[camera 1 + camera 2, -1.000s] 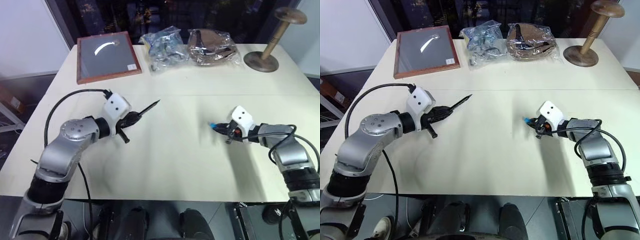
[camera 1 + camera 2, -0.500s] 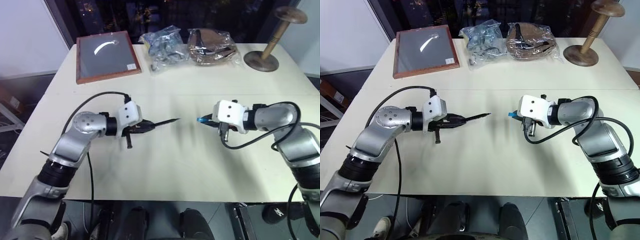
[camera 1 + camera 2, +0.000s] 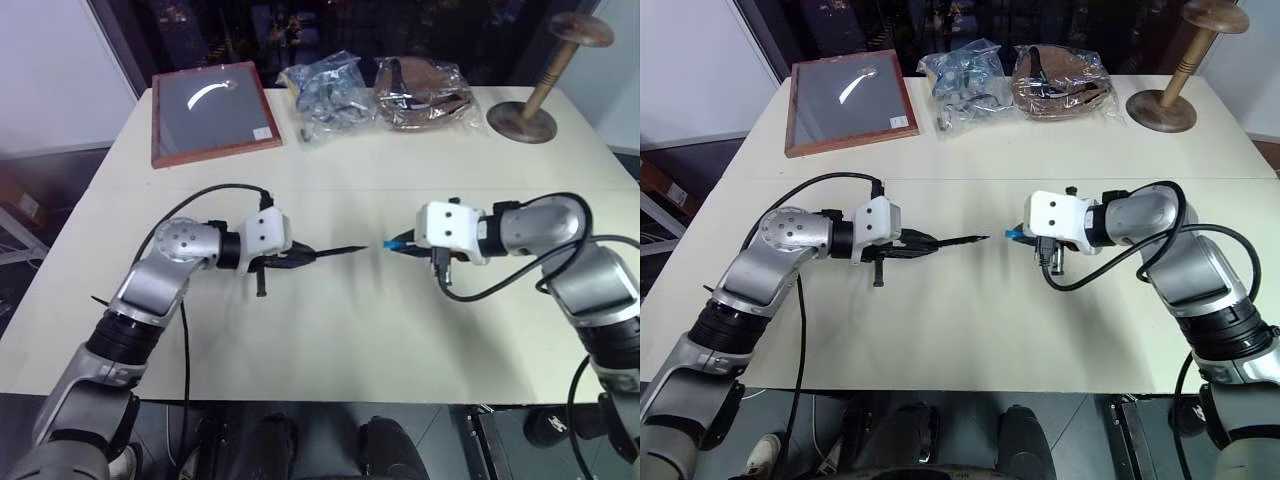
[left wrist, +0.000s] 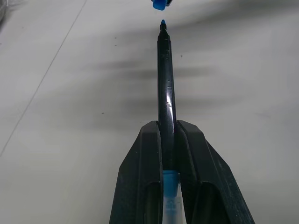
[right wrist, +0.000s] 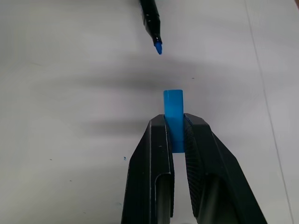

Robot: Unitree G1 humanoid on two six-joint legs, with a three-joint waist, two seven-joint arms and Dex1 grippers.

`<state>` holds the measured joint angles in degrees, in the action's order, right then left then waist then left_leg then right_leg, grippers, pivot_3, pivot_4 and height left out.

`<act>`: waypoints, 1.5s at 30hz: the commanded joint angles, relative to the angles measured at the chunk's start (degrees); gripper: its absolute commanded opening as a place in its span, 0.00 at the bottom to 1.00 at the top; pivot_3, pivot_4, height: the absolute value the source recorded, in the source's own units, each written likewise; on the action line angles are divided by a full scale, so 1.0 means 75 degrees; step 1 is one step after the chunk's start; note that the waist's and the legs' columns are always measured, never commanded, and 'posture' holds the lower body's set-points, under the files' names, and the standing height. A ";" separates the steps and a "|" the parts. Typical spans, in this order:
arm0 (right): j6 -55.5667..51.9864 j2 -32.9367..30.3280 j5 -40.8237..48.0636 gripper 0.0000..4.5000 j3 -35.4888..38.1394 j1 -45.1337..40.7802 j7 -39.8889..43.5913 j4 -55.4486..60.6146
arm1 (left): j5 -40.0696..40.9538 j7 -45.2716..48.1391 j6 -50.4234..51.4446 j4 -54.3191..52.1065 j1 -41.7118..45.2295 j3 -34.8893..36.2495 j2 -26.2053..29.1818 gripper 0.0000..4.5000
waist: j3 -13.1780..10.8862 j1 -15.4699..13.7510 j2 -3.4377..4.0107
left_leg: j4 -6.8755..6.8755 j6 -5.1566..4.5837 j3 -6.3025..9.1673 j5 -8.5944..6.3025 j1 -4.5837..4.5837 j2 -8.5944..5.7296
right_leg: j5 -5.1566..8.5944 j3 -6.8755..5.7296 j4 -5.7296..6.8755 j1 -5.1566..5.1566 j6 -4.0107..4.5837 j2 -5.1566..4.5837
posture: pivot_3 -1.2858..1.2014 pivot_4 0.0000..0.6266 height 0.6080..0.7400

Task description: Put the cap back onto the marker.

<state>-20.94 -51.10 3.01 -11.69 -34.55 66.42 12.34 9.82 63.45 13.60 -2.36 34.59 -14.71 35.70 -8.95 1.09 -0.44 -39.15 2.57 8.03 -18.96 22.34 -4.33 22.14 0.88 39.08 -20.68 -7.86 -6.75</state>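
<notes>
Above the worktop (image 3: 330,330), the left tool (image 4: 169,140) is clamping the marker (image 4: 166,84), its tip facing the cap (image 5: 173,112) the right tool (image 5: 176,135) is pinching.

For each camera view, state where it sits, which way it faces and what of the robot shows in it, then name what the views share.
Left and right eye views: on the head, looking forward and down at the table; both arms show.
Left wrist view: along the left gripper, shut on the marker.
Right wrist view: along the right gripper, shut on the cap.
Shared: both wrist views show marker tip and cap facing, apart.
</notes>
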 commanded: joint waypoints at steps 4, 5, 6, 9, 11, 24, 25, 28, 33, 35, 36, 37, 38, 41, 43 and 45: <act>-0.0123 0.0061 0.0152 0.01 0.0051 -0.0230 0.0098 0.0383 | -0.0121 -0.0063 -0.0142 -0.0248 0.0010 0.0050 -0.0044 0.00 | 0.0000 0.0002 0.0000 | 0.0000 0.0000 0.0001 0.0000 0.0000 0.0000 | 0.0000 0.0000 0.0001 0.0000 0.0000 0.0000 | 0.52 0.24 1.00; -0.0152 0.0085 0.0166 0.01 0.0042 -0.0236 0.0102 0.0403 | -0.0131 -0.0082 -0.0136 -0.0258 0.0016 0.0044 -0.0070 0.00 | 0.0000 0.0003 0.0000 | 0.0000 0.0000 0.0001 0.0000 0.0000 0.0000 | 0.0000 0.0000 0.0001 0.0000 0.0000 0.0000 | 0.52 0.24 1.00; -0.0169 0.0103 0.0161 0.01 0.0028 -0.0248 0.0102 0.0409 | -0.0132 -0.0090 -0.0119 -0.0264 0.0026 0.0039 -0.0091 0.00 | 0.0000 0.0002 0.0000 | 0.0000 0.0000 0.0001 0.0000 0.0000 0.0000 | 0.0000 0.0000 0.0001 0.0000 0.0000 0.0000 | 0.52 0.24 1.00; -0.0221 0.0140 0.0174 0.01 -0.0003 -0.0263 0.0091 0.0441 | -0.0140 -0.0103 -0.0095 -0.0301 0.0018 0.0029 -0.0131 0.00 | 0.0000 -0.0002 0.0000 | -0.0001 0.0000 0.0001 0.0000 0.0000 0.0000 | 0.0000 -0.0001 0.0001 0.0000 0.0000 0.0000 | 0.52 0.24 1.00; -0.0269 0.0186 0.0202 0.01 -0.0034 -0.0274 0.0087 0.0469 | -0.0172 -0.0143 -0.0108 -0.0287 0.0005 -0.0008 -0.0178 0.00 | 0.0000 0.0000 0.0000 | -0.0001 0.0000 0.0001 0.0000 0.0000 0.0000 | 0.0000 0.0000 0.0001 0.0000 0.0000 0.0000 | 0.52 0.24 1.00; -0.0419 0.0385 0.0182 0.01 -0.0082 -0.0290 0.0049 0.0608 | -0.0188 -0.0167 0.0087 -0.0552 -0.0080 -0.0093 -0.0282 0.00 | 0.0000 0.0003 0.0000 | -0.0001 0.0000 0.0003 0.0000 0.0001 0.0000 | 0.0000 -0.0002 0.0003 -0.0001 0.0000 0.0000 | 0.52 0.24 1.00; -0.0442 0.0401 0.0188 0.01 -0.0092 -0.0298 0.0050 0.0630 | -0.0206 -0.0171 0.0080 -0.0542 -0.0070 -0.0109 -0.0297 0.00 | 0.0000 0.0003 0.0000 | -0.0001 0.0000 0.0003 0.0000 0.0001 0.0000 | 0.0000 -0.0002 0.0003 -0.0001 0.0000 0.0000 | 0.52 0.24 1.00; -0.0453 0.0414 0.0166 0.01 -0.0147 -0.0303 0.0077 0.0683 | -0.0321 -0.0173 -0.0060 -0.0472 0.0004 -0.0160 -0.0329 0.00 | 0.0000 -0.0002 0.0000 | -0.0001 0.0000 0.0003 0.0000 0.0001 0.0000 | 0.0000 -0.0001 0.0003 -0.0001 0.0000 0.0000 | 0.52 0.24 1.00; -0.0437 0.0436 0.0092 0.01 -0.0303 -0.0338 0.0136 0.0704 | -0.0682 -0.0222 -0.0484 -0.0284 0.0287 -0.0313 -0.0405 0.00 | 0.0000 -0.0005 0.0000 | -0.0002 0.0000 0.0003 0.0000 0.0001 0.0000 | 0.0000 -0.0002 0.0003 -0.0001 0.0000 0.0000 | 0.52 0.24 1.00; -0.0461 0.0451 0.0076 0.01 -0.0353 -0.0331 0.0165 0.0719 | -0.0840 -0.0237 -0.0706 -0.0200 0.0357 -0.0368 -0.0424 0.00 | 0.0000 -0.0002 0.0000 | -0.0002 0.0000 0.0002 0.0000 0.0001 0.0000 | 0.0000 -0.0003 0.0002 -0.0001 0.0000 0.0000 | 0.52 0.24 1.00; -0.0446 0.0447 0.0057 0.01 -0.0378 -0.0331 0.0187 0.0727 | -0.0840 -0.0232 -0.0721 -0.0173 0.0368 -0.0363 -0.0447 0.00 | 0.0000 0.0002 0.0000 | -0.0002 0.0000 0.0002 0.0000 0.0001 -0.0001 | 0.0000 -0.0003 0.0003 -0.0001 0.0000 0.0000 | 0.52 0.24 1.00; -0.0456 0.0456 0.0055 0.01 -0.0403 -0.0333 0.0208 0.0738 | -0.0953 -0.0280 -0.0853 -0.0108 0.0399 -0.0390 -0.0461 0.00 | 0.0000 0.0003 0.0000 | -0.0002 0.0000 0.0001 0.0000 0.0001 -0.0001 | 0.0000 -0.0003 0.0003 -0.0001 0.0000 0.0000 | 0.52 0.24 1.00; -0.0466 0.0464 0.0055 0.01 -0.0420 -0.0335 0.0222 0.0745 | -0.1044 -0.0312 -0.0962 -0.0055 0.0421 -0.0407 -0.0473 0.00 | 0.0000 0.0004 0.0000 | -0.0001 0.0000 0.0002 0.0000 0.0001 -0.0001 | 0.0000 -0.0003 0.0004 -0.0001 0.0000 0.0000 | 0.52 0.24 1.00; -0.0514 0.0477 0.0060 0.01 -0.0486 -0.0353 0.0304 0.0760 | -0.1237 -0.0325 -0.1342 0.0102 0.0435 -0.0440 -0.0516 0.00 | 0.0000 0.0002 0.0000 | -0.0001 0.0000 0.0002 0.0000 0.0001 0.0000 | 0.0000 -0.0004 0.0004 -0.0001 0.0000 0.0000 | 0.52 0.24 1.00; -0.0563 0.0504 0.0065 0.01 -0.0526 -0.0363 0.0343 0.0785 | -0.1260 -0.0364 -0.1407 0.0158 0.0431 -0.0404 -0.0591 0.00 | 0.0000 -0.0002 0.0000 | -0.0002 0.0000 0.0002 0.0000 0.0001 -0.0001 | 0.0000 -0.0004 0.0004 -0.0001 0.0000 0.0000 | 0.52 0.24 1.00; -0.0579 0.0520 0.0048 0.01 -0.0568 -0.0380 0.0382 0.0801 | -0.1322 -0.0398 -0.1530 0.0220 0.0438 -0.0387 -0.0639 0.00 | 0.0000 -0.0002 0.0000 | -0.0002 0.0000 0.0003 0.0000 0.0002 -0.0001 | 0.0000 -0.0004 0.0005 -0.0001 0.0000 0.0000 | 0.52 0.24 1.00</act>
<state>-26.11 -48.29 1.32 -15.27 -35.95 67.98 14.98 0.40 62.21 3.31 -0.07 36.39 -17.89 31.87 -8.95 1.07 -0.44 -39.16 2.58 8.05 -18.96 22.36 -4.33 22.14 0.85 39.12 -20.69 -7.86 -6.75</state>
